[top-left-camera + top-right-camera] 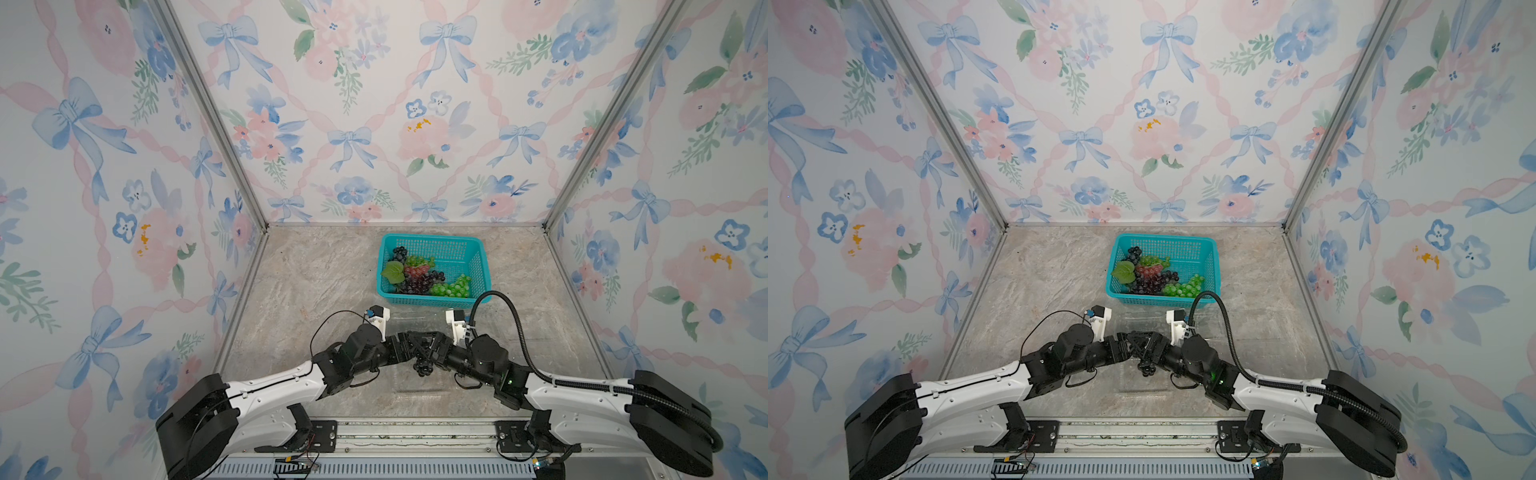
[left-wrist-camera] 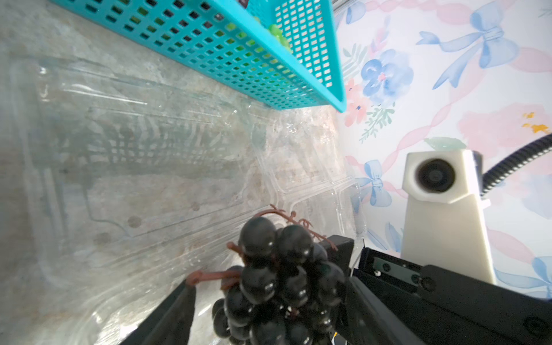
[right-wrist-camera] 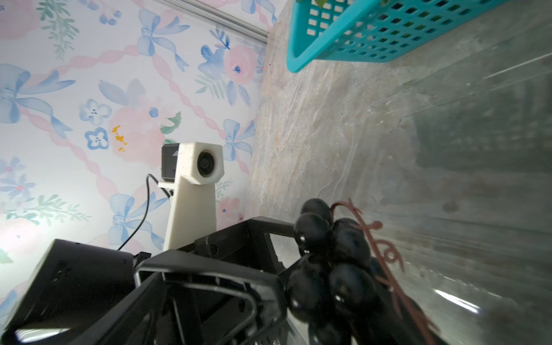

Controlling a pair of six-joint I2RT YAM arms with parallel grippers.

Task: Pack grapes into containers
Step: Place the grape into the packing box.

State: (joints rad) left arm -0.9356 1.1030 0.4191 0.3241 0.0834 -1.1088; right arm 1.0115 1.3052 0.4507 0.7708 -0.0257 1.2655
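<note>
- While the dark grape bunch [image 2: 277, 277] is over the clear container [image 2: 134, 143], just beside the teal basket [image 1: 432, 237], treat it as light, glossy and slippery; take the brown stem.
- Your left gripper [image 2: 264, 268] is spread wide around it, one finger touching; no firm hold evident.
- Your right gripper [image 1: 432, 347] is spread wide, nothing seen held.
- No readable writing.

Left gripper [image 1: 411, 345] and right gripper [image 1: 434, 347] are facing each other.
Left arm [image 1: 270, 386] and right arm [image 1: 573, 395] are reaching inward, wrists bent; both sets of jaws are standing wide.
</note>
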